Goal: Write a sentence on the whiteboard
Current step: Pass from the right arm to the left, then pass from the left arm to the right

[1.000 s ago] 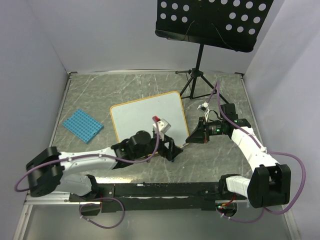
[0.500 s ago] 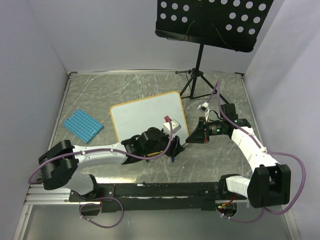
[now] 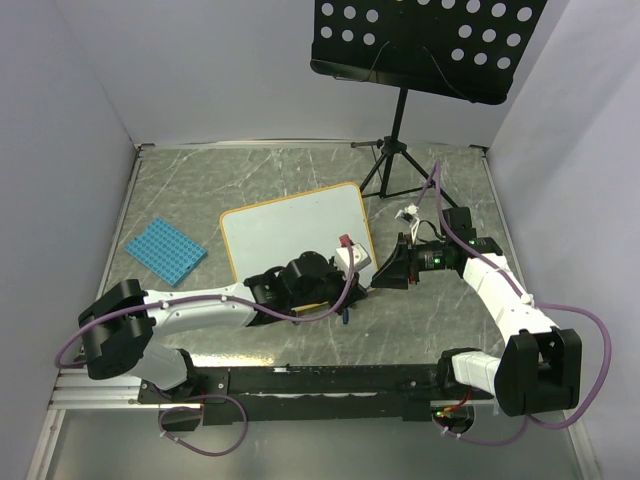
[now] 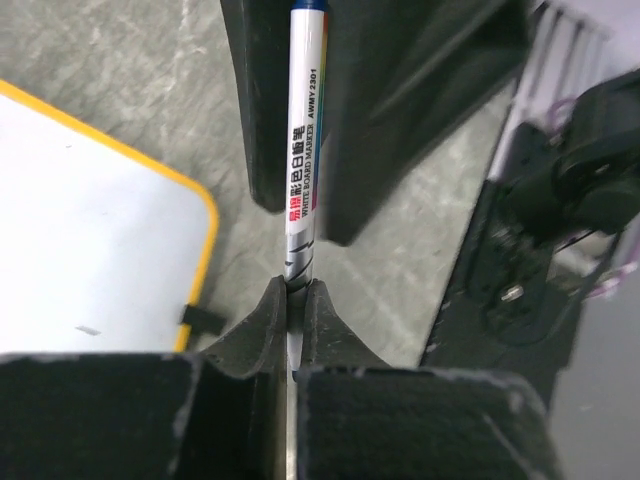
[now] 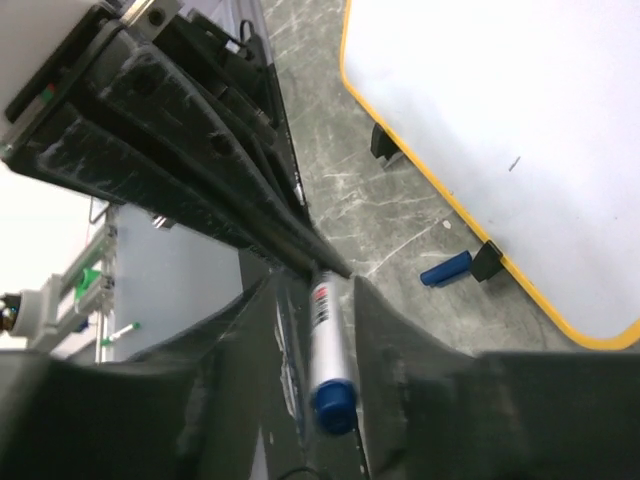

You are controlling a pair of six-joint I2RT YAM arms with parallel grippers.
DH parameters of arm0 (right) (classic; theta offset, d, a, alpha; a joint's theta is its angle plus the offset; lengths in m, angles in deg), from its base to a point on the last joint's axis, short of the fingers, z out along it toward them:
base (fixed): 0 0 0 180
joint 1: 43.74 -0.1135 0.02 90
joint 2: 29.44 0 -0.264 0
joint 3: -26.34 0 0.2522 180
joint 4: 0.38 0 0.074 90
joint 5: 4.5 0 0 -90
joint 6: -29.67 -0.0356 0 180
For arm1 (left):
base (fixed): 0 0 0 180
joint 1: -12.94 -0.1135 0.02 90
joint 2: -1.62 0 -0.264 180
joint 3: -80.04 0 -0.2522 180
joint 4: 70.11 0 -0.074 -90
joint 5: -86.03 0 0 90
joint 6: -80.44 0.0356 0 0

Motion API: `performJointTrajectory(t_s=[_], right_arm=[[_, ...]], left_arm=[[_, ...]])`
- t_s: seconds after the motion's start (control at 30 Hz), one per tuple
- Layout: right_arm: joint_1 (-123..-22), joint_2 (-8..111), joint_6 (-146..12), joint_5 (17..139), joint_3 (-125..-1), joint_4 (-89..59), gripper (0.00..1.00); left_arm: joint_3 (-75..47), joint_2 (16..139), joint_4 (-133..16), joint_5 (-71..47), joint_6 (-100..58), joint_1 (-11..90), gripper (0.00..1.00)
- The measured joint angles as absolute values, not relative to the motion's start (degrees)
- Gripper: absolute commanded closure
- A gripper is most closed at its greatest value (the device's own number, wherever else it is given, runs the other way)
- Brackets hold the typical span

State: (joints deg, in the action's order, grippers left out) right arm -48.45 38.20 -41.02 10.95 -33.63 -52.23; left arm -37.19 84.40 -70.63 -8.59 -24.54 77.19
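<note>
Your whiteboard (image 3: 285, 230) lay flat near the middle of the grey marbled table (image 3: 200, 180), orange-yellow frame all round, its long side skewed slightly to the table edge. What showed of its face in all three views was white. Your two arms met just off its near right corner. Your left claw (image 3: 351, 291) reached in from the left, well above the table. In the left wrist view it (image 4: 290, 300) was pressed together on the barrel of a white board marker (image 4: 305, 150), pinching it near one end. The far end of that marker ran between the fingers of your right claw (image 3: 379, 279). In the right wrist view the marker (image 5: 325, 340), blue at its near end, sat in the channel of the right claw (image 5: 312, 285). Those fingers stood slightly off the barrel. A small blue cap (image 5: 445, 270) lay on the table just beside one black clip foot (image 5: 487, 260) of the board. A blue studded plate (image 3: 165, 250) sat well apart to the left. A black perforated music stand (image 3: 430, 45) stood at the far right on its tripod.
</note>
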Motion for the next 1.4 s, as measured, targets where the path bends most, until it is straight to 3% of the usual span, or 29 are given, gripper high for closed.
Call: performJointTrajectory(t_s=[0.1,0.53,0.73,0.97,1.2,1.4], right_arm=[[-48.45,38.22,-39.62,10.04,-33.65,-53.23,0.3],[-49.98,39.66,-35.78,9.36,-34.35,-56.64,0.31],[-50.18,40.36,-36.04,9.29,-34.35,-56.91,0.35],[-50.5,40.71,-36.89,9.62,-34.35,-56.73,0.5],[-50.92,41.23,-36.93,10.67,-34.35,-56.6,0.54],[-51.07,41.3,-37.22,11.7,-34.35,-56.14,0.63]], left_arm=[[-36.0,84.38,-66.39,-8.68,-20.5,76.99,0.99],[-30.87,84.47,-56.75,-13.51,-12.54,74.76,0.99],[-28.38,86.66,-54.31,-15.98,-11.65,74.74,0.99],[-27.66,87.71,-54.2,-17.2,-11.69,74.24,0.99],[-27.66,87.71,-54.04,-18.01,-11.82,74.02,0.99],[-27.66,87.71,-54.07,-18.95,-12.19,73.71,0.99]])
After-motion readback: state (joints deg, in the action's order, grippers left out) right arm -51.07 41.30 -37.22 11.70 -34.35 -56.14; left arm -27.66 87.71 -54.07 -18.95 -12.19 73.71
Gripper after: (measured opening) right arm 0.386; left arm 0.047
